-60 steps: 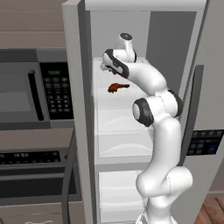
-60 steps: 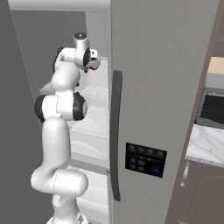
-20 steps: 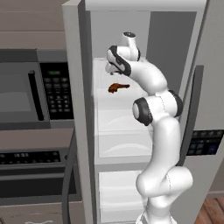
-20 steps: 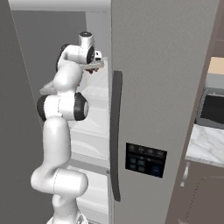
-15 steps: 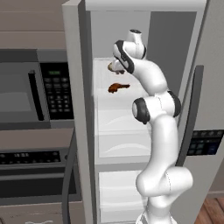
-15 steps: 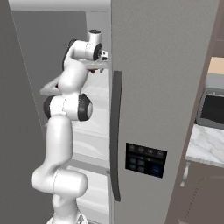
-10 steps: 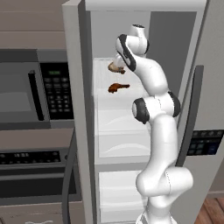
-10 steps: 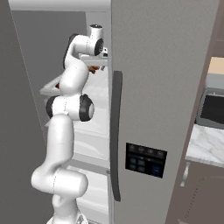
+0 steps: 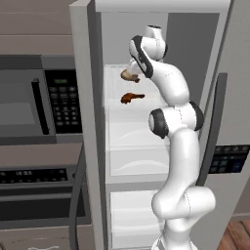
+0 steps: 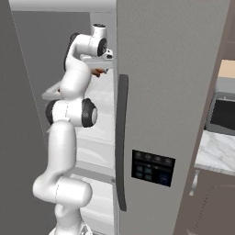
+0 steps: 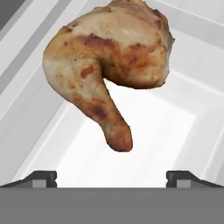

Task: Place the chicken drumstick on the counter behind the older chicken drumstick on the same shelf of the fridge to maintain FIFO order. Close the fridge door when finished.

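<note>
Hand has shifted a little over the last second: wrist was already high over the back of the shelf, still sits high inside the tall grey two-door fridge [image 9: 88,146]. Gripper [image 11: 111,177] has its jaws spread wide, gripping nothing; both dark tips stand clear of the meat

Plump golden-tan cooked chicken drumstick [image 11: 109,65] lies free on the pale frosted-white shelf [image 11: 131,144], right in front of the hand. From the left base camera it's at the back of the shelf, behind the slim dark reddish-brown older drumstick [image 9: 131,97], which hasn't moved

So placement looks done and FIFO order holds: old piece in front, new one behind

What's left, I'd say: pull the arm out, then shut the plain grey door panel [image 9: 80,122], which stands wide open
</note>
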Available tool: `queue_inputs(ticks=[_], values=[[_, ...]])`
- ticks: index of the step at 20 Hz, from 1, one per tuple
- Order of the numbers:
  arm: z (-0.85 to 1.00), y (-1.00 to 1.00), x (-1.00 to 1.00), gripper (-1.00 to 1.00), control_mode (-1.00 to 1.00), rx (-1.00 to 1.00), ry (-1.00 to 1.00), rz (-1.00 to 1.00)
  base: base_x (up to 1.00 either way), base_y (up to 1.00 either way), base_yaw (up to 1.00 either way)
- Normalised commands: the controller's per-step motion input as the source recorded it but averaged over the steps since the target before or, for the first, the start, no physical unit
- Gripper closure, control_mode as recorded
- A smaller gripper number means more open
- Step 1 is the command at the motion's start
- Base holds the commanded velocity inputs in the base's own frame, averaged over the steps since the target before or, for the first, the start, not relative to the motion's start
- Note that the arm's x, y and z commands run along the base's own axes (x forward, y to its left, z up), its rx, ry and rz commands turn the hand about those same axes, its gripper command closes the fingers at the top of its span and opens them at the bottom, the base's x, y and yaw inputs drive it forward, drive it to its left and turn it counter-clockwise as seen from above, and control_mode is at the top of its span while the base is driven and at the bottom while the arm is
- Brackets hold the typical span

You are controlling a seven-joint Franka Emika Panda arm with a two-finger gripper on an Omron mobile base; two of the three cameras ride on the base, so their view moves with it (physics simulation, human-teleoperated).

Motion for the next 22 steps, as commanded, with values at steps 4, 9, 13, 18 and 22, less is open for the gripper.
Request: queue_inputs(ticks=[4,9,13,18,22], values=[[-0.39,0.04,-0.97,-1.0,-1.0,0.0,-0.21,0.01,0.0,0.0,0.0],[-0.34,0.14,-1.0,-1.0,-1.0,0.0,-0.19,0.0,0.0,0.0,0.0],[-0.03,0.12,-1.0,-1.0,-1.0,0.0,-0.17,0.0,0.0,0.0,0.0],[0.0,0.23,-0.98,-1.0,-1.0,0.0,-0.13,0.0,0.0,0.0,0.0],[-0.01,0.16,-1.0,-1.0,-1.0,0.0,-0.12,0.0,0.0,0.0,0.0]])
